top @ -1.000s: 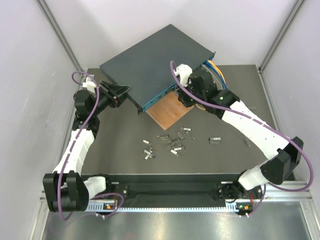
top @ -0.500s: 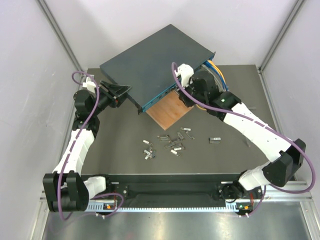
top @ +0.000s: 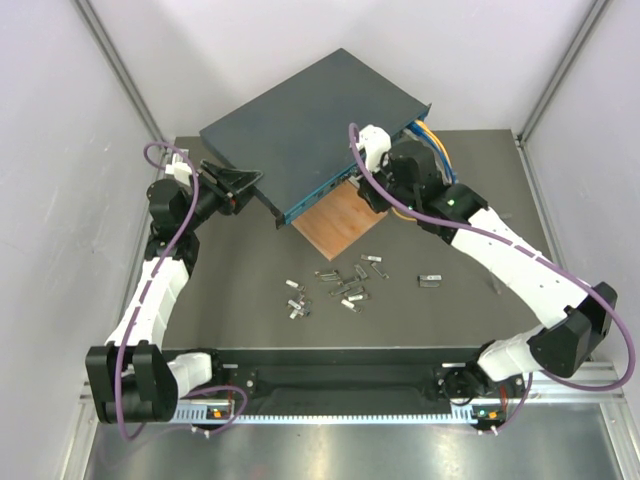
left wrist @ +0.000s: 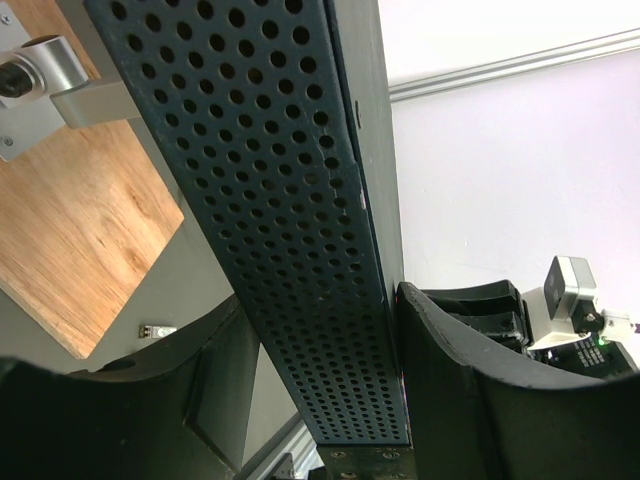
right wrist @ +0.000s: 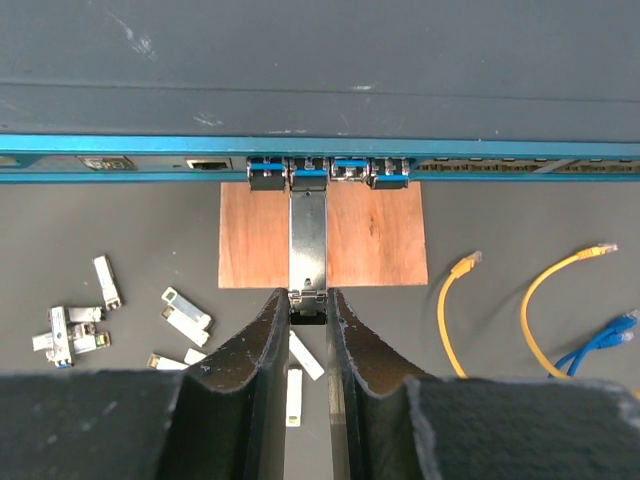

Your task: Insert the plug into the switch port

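Note:
The switch [top: 300, 125], a flat dark blue-grey box, lies slantwise at the back of the table, its teal front face [top: 322, 190] toward the arms. My left gripper [top: 243, 185] is clamped across its left side. In the left wrist view the perforated side wall [left wrist: 300, 250] runs between the fingers [left wrist: 460, 390]. My right gripper [right wrist: 308, 296] is shut on the rear end of a silver plug [right wrist: 308, 235]. The plug's front end sits at the mouth of a port [right wrist: 308, 177] in the teal face [right wrist: 120, 155]. In the top view the right gripper [top: 362, 192] covers the plug.
A thin brown board [right wrist: 375, 235] lies under the switch's front edge [top: 335, 228]. Several loose silver plugs [top: 335, 285] are scattered mid-table, one apart [top: 429, 280]. Yellow cables [right wrist: 455, 300] and blue cables [right wrist: 600, 345] trail at the right, beside the switch's right end [top: 432, 140].
The right arm has moved only slightly with the plug in its grip. The left arm and the switch have stayed still.

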